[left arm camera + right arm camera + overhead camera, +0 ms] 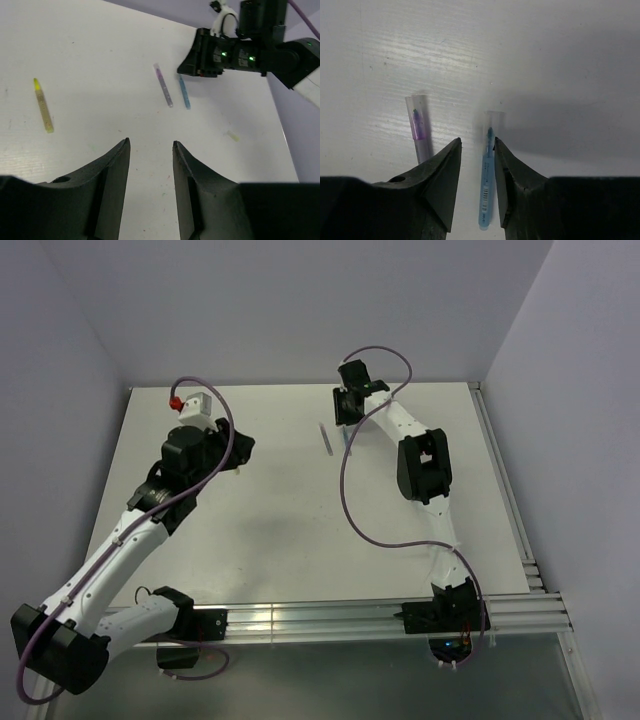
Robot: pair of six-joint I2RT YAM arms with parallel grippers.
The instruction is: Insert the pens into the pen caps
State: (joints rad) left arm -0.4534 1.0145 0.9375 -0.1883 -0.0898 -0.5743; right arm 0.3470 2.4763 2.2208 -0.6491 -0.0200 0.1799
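1. The blue pen [486,190] lies flat in the gap of the right gripper [476,145]. The fingers stand narrowly apart around the pen and do not pinch it. It runs close along the 3 o'clock finger, and whether it touches that finger cannot be told. Bare surface shows between the pen and the 9 o'clock finger.
2. In the right wrist view the pen points to 12 o'clock. At that far end, past the fingertips, the blue pen's cap [493,119], a clear tube, sits over the tip.
3. At 10 o'clock from those fingertips lies the purple pen [421,137], roughly parallel to the blue one and apart from it. Its coloured tip sits inside the purple pen's cap [415,106], which is also clear. Its near end is hidden behind the 9 o'clock finger.
4. The left gripper [150,147] hangs above the surface with its fingers moderately apart and nothing between them.
5. From the left gripper's own view the purple pen is at 12 o'clock and the blue pen at 1 o'clock. They lie side by side without touching, and the black body of the right gripper is over the blue pen's far end.
6. The yellow pen [43,106] lies alone at 10 o'clock, well apart from the other two. Whether it wears a cap cannot be told.
7. A loose cap [233,135], a pale yellowish stub, lies by itself at about 3 o'clock on the white table [300,540].
8. In the top view the right gripper is near 12 to 1 o'clock of the table and the left gripper near 10 o'clock, well apart.
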